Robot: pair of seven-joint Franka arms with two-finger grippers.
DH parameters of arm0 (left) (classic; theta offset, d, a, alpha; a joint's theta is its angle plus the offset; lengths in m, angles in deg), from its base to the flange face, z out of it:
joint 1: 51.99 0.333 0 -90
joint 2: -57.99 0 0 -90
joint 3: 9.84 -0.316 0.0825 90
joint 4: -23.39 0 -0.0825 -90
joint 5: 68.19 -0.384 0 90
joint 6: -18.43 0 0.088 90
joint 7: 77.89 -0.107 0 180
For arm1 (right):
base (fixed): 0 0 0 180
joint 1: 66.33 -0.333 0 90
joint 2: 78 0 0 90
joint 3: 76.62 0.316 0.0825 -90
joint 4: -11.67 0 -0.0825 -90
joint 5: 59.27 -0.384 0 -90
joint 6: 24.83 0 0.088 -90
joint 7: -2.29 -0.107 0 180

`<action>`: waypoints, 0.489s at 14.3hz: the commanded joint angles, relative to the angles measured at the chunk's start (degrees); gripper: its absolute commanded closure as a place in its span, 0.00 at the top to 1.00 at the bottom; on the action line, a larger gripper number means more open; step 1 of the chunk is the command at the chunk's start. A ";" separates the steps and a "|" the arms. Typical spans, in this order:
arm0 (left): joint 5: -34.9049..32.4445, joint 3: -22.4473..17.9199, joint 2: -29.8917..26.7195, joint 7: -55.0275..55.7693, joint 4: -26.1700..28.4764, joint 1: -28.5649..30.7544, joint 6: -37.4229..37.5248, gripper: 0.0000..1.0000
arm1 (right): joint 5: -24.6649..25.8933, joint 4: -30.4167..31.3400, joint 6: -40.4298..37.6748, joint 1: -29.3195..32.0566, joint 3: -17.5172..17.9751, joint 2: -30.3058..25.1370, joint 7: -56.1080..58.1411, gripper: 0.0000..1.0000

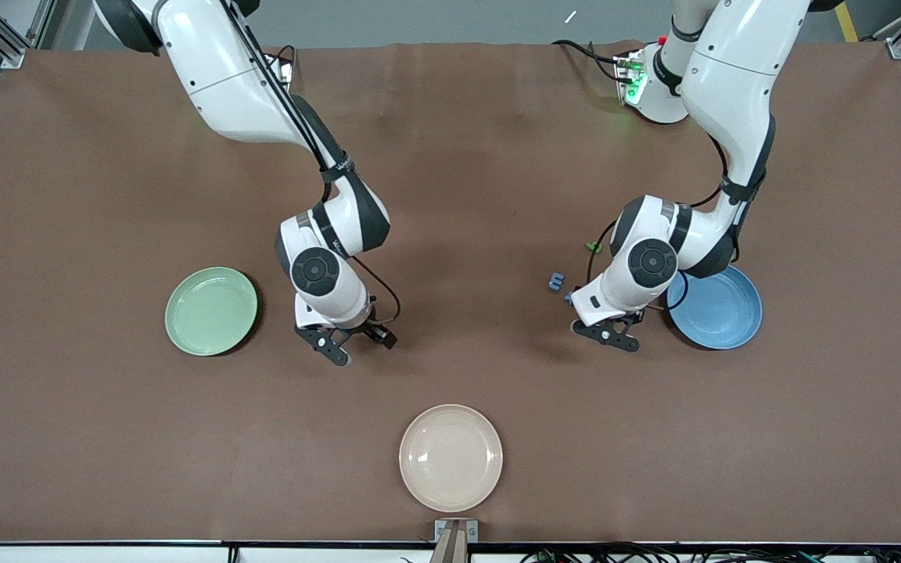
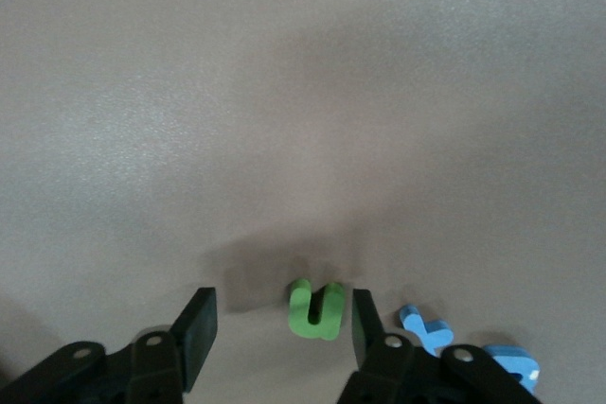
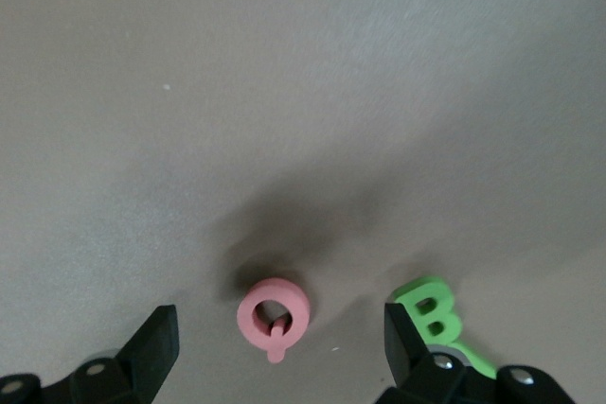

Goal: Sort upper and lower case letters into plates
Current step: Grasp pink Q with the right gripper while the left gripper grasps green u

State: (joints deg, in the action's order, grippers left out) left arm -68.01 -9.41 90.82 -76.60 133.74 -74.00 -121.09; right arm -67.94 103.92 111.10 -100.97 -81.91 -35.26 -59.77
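Note:
The mint green plate (image 1: 210,310) lies toward the right arm's end of the table, and the blue plate (image 1: 720,310) toward the left arm's end. Both hold nothing. My left gripper (image 1: 613,336) is open beside the blue plate. In the left wrist view (image 2: 284,311) a green letter u (image 2: 317,310) lies between its fingers, close to one finger. My right gripper (image 1: 358,344) is open beside the green plate. In the right wrist view (image 3: 281,328) a pink letter Q (image 3: 275,315) lies between its fingers and a green letter B (image 3: 434,317) lies just outside one finger.
A cream-white plate (image 1: 450,457) lies nearest the front camera, mid-table. Two blue letters (image 2: 425,327) lie beside the left gripper; one blue letter (image 1: 556,280) and a small green piece (image 1: 593,247) show by the left arm. A white base with a green light (image 1: 642,90) stands at the back.

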 commanded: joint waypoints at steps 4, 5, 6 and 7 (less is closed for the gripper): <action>-0.79 0.53 0.30 0.91 0.39 -0.22 -1.02 0.58 | 0.06 -1.64 -0.14 -1.21 -0.69 1.73 -3.15 0.89; -0.79 0.53 0.30 0.91 0.39 -0.31 -1.02 0.57 | 0.06 -1.90 -0.14 -1.21 -0.69 2.17 -3.15 0.87; -0.79 0.53 0.39 0.99 0.39 -0.31 -1.02 0.55 | 0.14 -2.51 -0.14 -1.21 -0.69 2.52 -3.15 0.84; -0.79 0.53 0.39 1.08 0.39 -0.31 -1.02 0.54 | 0.14 -3.22 -0.22 -1.21 -0.69 3.04 -3.06 0.82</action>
State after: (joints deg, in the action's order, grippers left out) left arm -68.01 -8.79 91.18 -76.46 133.76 -74.01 -121.09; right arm -67.94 102.78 111.10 -101.48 -81.95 -33.70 -61.66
